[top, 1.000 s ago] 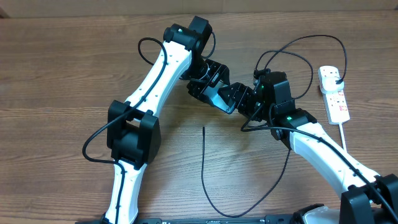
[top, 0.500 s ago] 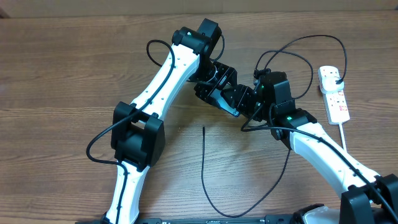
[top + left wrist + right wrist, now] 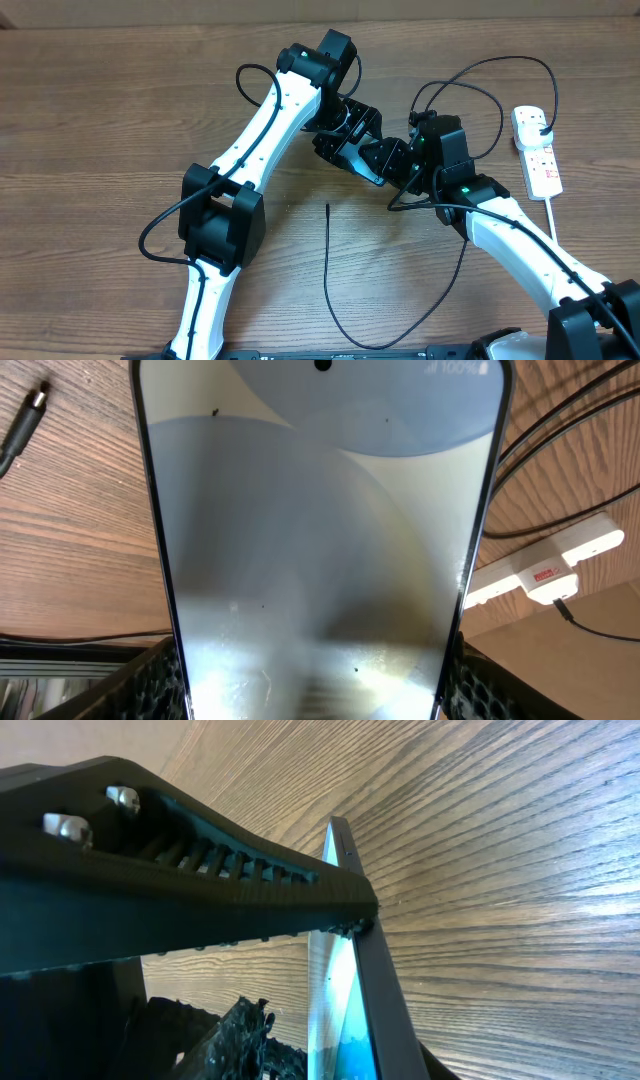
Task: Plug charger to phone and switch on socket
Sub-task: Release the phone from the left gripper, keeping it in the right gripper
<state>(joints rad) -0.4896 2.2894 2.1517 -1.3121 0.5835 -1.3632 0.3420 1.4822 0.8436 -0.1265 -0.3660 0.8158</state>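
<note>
Matt brown wood with fine grain across the tabletop point(image 3: 100, 120). Glossy, reflective glass in a smooth dark frame on the phone point(image 3: 320, 540). Smooth white plastic on the socket point(image 3: 538, 150); matt black sheath on the charger point(image 3: 326, 270). Ribbed matt black plastic with shiny metal screws on a finger point(image 3: 200, 900) of the right end effector point(image 3: 398, 168).

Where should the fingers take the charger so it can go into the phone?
Grip the charger just behind its connector tip, likely from straight above, fingers across the cable: that stretch lies flat, straight and clear on the table.
</note>
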